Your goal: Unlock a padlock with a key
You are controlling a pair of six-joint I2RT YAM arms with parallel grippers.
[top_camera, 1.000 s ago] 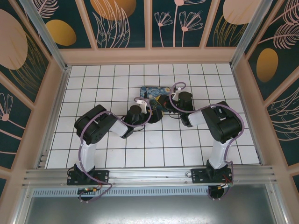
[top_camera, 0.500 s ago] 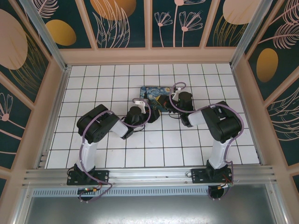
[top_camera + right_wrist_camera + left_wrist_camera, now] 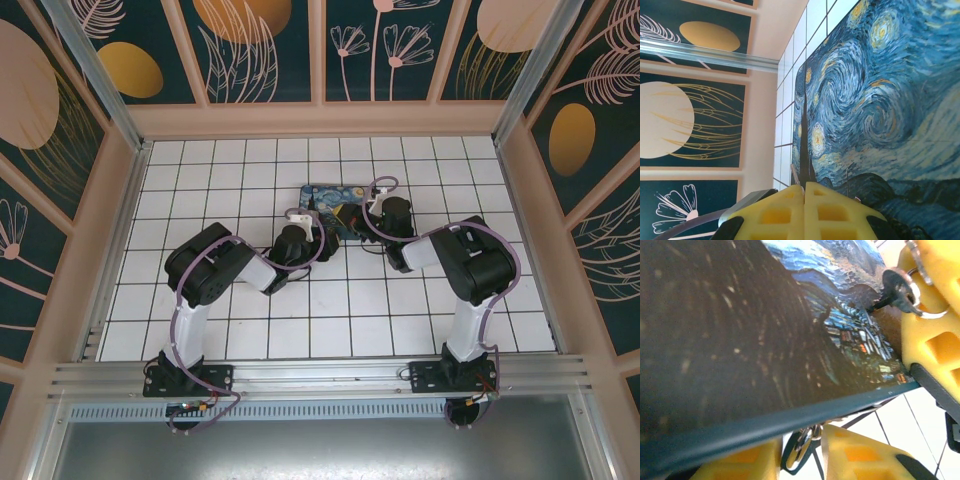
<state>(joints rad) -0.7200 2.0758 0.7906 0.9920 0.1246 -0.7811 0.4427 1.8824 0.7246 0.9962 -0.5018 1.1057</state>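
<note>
Key [image 3: 897,287] pinched in my shut right tool [image 3: 804,186]; left tool [image 3: 801,450] straddles padlock [image 3: 805,440] at its silvery shackle, can't tell if gripping.

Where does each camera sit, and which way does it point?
Top external: above and behind, looking down on the tiled table; left arm and right arm both show.
Left wrist: on the left arm, close against the starry box; its yellow jaws at the bottom.
Right wrist: on the right arm, facing the box's painted top and a wall; closed yellow jaws below.
Shared: all three see the starry box.
</note>
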